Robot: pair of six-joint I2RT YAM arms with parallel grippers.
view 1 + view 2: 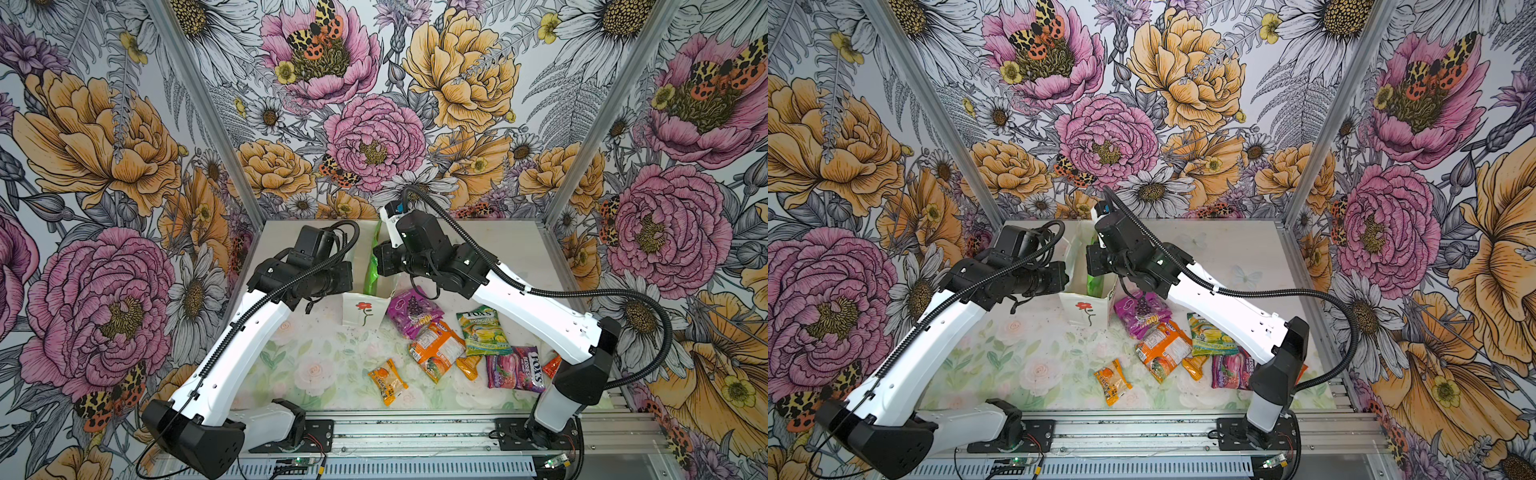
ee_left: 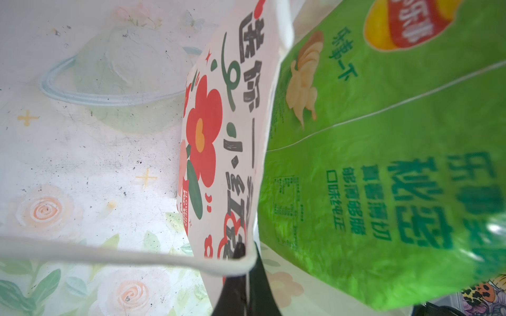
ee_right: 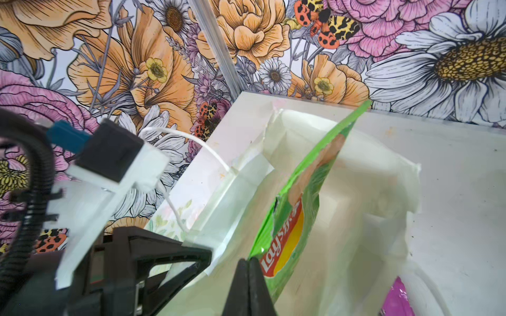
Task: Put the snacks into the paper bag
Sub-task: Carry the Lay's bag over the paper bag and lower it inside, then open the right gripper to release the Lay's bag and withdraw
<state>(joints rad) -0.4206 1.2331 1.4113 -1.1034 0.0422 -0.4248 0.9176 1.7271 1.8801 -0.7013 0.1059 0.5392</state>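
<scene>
**Snacks go in.** The left gripper (image 2: 244, 255) is clamped on the top rim of the white paper bag (image 2: 219, 131), with paper caught in its black jaws and one cord handle (image 2: 109, 254) draped across them. The right gripper (image 3: 248, 264), jaws pressed together, pinches an edge of the green chips bag (image 3: 284, 219). The chips bag stands tilted in the paper bag's open mouth, its upper part above the rim. From the wrist views we cannot tell whether the packet's lower end reaches the bottom.

In both top views we see the paper bag upright toward the back middle of the flower-printed table (image 1: 316, 374), its red flower drawing facing the camera. The left arm (image 1: 249, 332) and right arm (image 1: 540, 307) meet over it and hide both grippers.

The other snacks lie flat to the bag's right:
- a purple pouch (image 1: 411, 311) just beside it
- a large orange pack (image 1: 436, 349) at the pouch's near end
- a green Fox's bag (image 1: 484, 330) beside that
- a purple Fox's bag (image 1: 515, 368) nearer the front

A small orange sachet (image 1: 387, 380) lies apart on the group's left. Another orange sachet (image 1: 468, 365) sits between the orange pack and the purple Fox's bag, and a red sachet (image 1: 552, 365) peeks out by the right arm.
</scene>
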